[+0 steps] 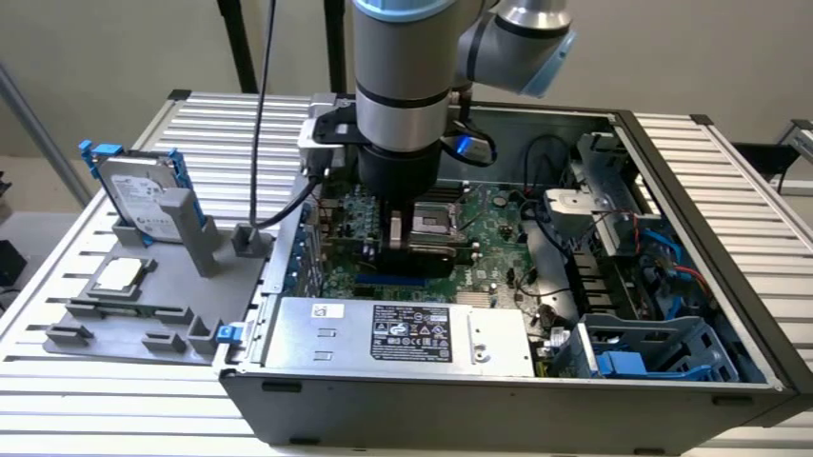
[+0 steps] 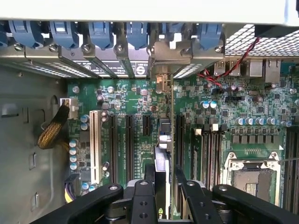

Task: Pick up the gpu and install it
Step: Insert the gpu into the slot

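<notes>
Wrist view, one end effector clamped on one gpu, edge-on against one motherboard

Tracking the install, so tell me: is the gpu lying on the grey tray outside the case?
No, the gpu is held on edge in the end effector, above the motherboard slots.

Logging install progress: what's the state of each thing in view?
gpu: upright, edge-on, clamped over the motherboard; can't tell if seated.
fingers: shut on the gpu.
computer case: lying flat, side open.
hard drive: standing in the gray fixture, outside the case.
white slot: empty.
</notes>
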Tool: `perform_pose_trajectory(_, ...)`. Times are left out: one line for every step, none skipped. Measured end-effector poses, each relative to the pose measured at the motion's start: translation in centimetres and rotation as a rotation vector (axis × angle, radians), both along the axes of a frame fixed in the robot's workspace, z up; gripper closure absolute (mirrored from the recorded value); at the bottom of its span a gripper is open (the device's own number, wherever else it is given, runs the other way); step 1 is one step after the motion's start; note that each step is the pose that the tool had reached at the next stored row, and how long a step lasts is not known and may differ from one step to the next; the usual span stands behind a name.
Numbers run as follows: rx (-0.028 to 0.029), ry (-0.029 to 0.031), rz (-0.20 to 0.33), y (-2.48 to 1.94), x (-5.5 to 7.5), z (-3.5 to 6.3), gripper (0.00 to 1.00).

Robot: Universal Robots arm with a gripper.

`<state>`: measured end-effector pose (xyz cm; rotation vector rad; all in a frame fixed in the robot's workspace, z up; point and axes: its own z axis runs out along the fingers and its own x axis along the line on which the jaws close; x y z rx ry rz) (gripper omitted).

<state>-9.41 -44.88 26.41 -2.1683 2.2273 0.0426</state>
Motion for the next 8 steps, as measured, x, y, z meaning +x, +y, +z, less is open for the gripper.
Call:
perform_pose_trajectory(0.0000,0.0012,0.000,0.00,-0.01,-0.04,0.73)
perform_pose_trajectory(-0.0001,0.0026,0.000,0.00,-0.02,-0.06,0.73)
perform_pose_trajectory(-0.0001,0.0038,0.000,0.00,-0.03,-0.09,0.73)
perform_pose_trajectory(-0.0002,0.0051,0.000,0.00,-0.05,-0.11,0.73)
perform_pose_trajectory(-0.0003,0.0066,0.000,0.00,-0.06,-0.12,0.73)
perform_pose_trajectory(-0.0002,0.0078,0.000,0.00,-0.08,-0.13,0.73)
perform_pose_trajectory(-0.0001,0.0086,0.000,0.00,-0.10,-0.13,0.73)
perform_pose_trajectory(0.0000,0.0091,0.000,0.00,-0.12,-0.14,0.73)
